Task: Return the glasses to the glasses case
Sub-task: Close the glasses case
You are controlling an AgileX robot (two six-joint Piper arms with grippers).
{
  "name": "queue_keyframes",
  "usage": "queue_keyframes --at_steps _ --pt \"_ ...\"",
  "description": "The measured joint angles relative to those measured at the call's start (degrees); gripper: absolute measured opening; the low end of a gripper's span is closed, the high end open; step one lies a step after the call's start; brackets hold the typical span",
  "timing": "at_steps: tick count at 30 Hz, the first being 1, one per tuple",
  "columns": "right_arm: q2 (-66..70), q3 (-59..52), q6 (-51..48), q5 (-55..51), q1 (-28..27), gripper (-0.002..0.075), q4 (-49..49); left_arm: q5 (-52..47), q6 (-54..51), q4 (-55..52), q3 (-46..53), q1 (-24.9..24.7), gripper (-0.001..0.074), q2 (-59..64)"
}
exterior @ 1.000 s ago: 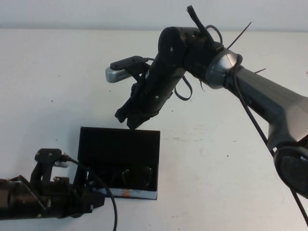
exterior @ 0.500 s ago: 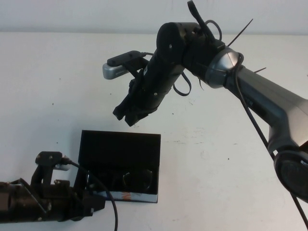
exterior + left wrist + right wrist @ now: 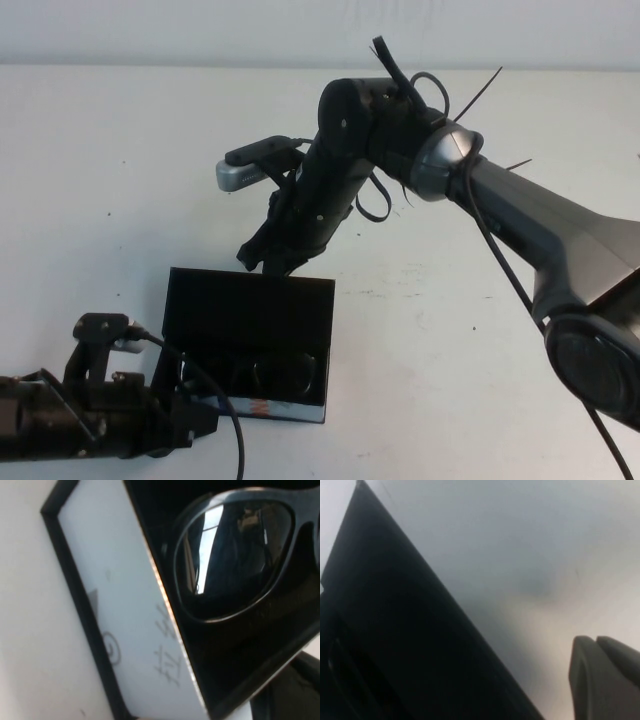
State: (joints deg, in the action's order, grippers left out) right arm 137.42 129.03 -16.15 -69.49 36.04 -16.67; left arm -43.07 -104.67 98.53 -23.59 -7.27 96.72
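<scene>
Your right gripper (image 3: 262, 260) has its jaws closed on nothing, just above the far edge of the open glasses case (image 3: 250, 310). The glasses (image 3: 268, 374) lie inside the case, beside your left gripper (image 3: 195, 420), whose jaws are closed.

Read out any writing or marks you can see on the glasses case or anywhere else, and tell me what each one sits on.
Glasses case, white outer side: dark handwritten-style characters, not legible.
Same side: a small circular mark, no readable text.
Same side, high view: orange mark and blue pattern, too small to read.
Glasses, left gripper, right gripper: none.
</scene>
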Motion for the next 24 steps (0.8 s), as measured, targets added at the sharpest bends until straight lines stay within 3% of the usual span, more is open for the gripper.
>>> queue_keyframes --at_steps 13,24 --pt "-3.3 -1.0 -0.3 -0.8 1.1 -0.0012 -2.6 0.0 0.0 -0.1 0.0 0.0 -0.0001 0.0" --pt "-10.5 -12.3 0.1 -0.8 5.8 -0.0012 -2.2 0.0 0.0 -0.1 0.0 0.0 -0.0001 0.0"
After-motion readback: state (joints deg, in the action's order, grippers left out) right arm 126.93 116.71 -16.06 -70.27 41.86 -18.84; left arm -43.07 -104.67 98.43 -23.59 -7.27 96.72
